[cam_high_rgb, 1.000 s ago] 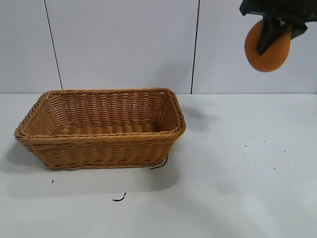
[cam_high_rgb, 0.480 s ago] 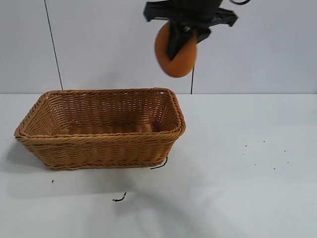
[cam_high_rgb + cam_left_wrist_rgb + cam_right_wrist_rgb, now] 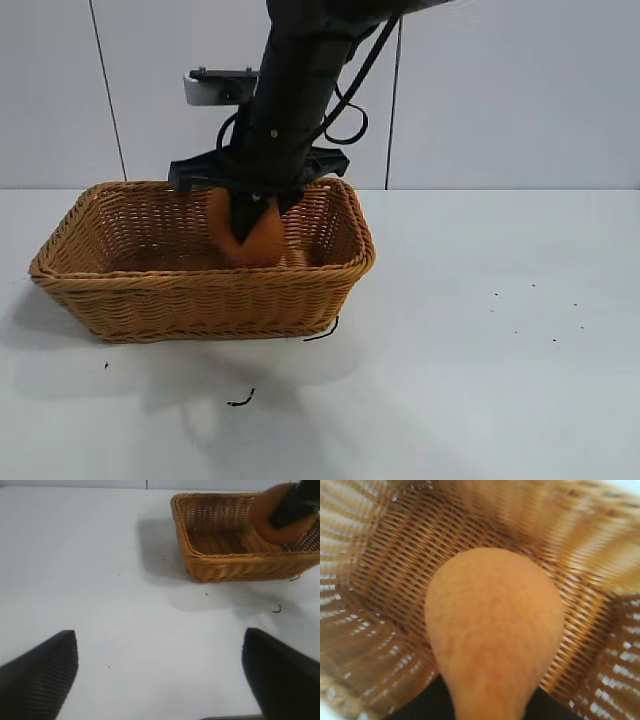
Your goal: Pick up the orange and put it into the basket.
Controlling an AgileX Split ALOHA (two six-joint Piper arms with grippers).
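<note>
My right gripper (image 3: 247, 222) reaches down into the wicker basket (image 3: 200, 280) and is shut on the orange (image 3: 262, 240). The orange hangs inside the basket just right of its middle, low between the walls; I cannot tell whether it touches the floor. In the right wrist view the orange (image 3: 495, 630) fills the middle, with the basket's woven floor (image 3: 410, 570) all around it. The left wrist view shows the basket (image 3: 235, 562) and the held orange (image 3: 272, 517) far off. My left gripper (image 3: 160, 667) is open and empty above bare table, away from the basket.
The white table (image 3: 500, 350) carries a few small black scraps in front of the basket (image 3: 240, 400) and specks at the right. A pale wall stands behind. My right arm (image 3: 300, 90) slants down from the top over the basket.
My right gripper has carried the orange from the upper right leftwards over the basket, then down into it. The basket has not moved.
</note>
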